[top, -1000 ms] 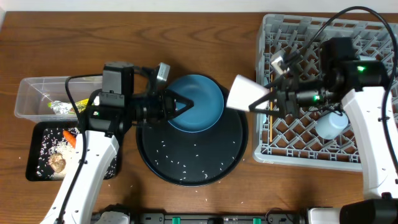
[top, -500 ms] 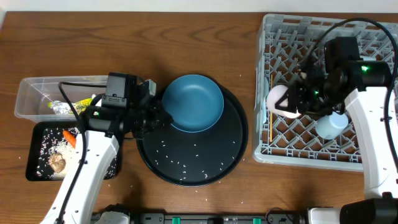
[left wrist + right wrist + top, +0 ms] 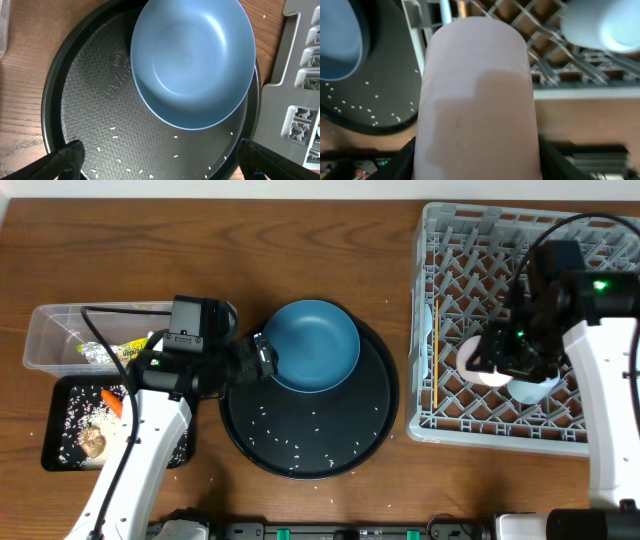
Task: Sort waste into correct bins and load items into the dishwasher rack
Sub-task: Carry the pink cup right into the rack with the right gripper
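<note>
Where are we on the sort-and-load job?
Done: wrapper and foil in the clear tub; carrot piece and brown lump in the black tray; chopstick and light blue cup in the rack. In hand: right fingers hold the pink cup over the rack. Left: blue plate and rice grains on the round tray, left fingers open beside the plate.

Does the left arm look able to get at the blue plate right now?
Probably yes. The left gripper is open beside the blue plate, at its left rim, with nothing between them; only rice grains lie nearby on the round black tray.
</note>
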Available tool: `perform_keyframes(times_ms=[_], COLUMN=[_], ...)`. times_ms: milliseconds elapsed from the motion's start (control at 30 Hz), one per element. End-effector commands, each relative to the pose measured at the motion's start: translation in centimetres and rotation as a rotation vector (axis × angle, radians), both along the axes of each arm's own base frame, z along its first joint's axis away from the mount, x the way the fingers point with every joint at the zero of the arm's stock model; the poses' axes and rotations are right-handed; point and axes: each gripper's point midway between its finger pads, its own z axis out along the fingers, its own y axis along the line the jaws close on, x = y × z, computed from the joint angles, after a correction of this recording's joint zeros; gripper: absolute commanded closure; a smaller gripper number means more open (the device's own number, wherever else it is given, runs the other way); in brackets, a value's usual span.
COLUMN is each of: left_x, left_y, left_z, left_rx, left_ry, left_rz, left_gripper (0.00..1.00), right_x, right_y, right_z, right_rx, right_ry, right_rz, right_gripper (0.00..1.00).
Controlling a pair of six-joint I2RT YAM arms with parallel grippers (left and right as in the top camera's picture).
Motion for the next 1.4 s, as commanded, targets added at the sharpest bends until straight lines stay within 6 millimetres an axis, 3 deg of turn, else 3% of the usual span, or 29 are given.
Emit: perform_keyframes(times_ms=[0, 333, 633, 1033, 1367], left_x=[0.2, 0.2, 0.2, 0.2, 0.2], left_y=[0.4, 0.4, 0.4, 0.4, 0.4], left_z=[0.1, 0.1, 0.1, 0.1, 0.1], left_rx=[0.02, 0.02, 0.02, 0.02, 0.02], left_ry=[-0.01, -0.01, -0.01, -0.01, -0.01], left_rz=[0.007, 0.007, 0.007, 0.007, 0.007], left_gripper=[0.02, 0.02, 0.02, 0.02, 0.02], right_x=[-0.7, -2.4, -2.4, 0.6, 0.7], right_y=[-1.8, -2.0, -2.0, -2.2, -2.4], right_z=[1.0, -0.8, -3.8, -6.0, -6.5], right_rx=[-0.1, -0.116, -0.118, -0.13, -0.142], right_ry=[0.014, 0.111, 0.14, 0.026, 0.025], right_rz=[-0.05, -0.062, -0.077, -0.083, -0.084], right_gripper=[0.99, 0.99, 0.99, 0.99, 0.99])
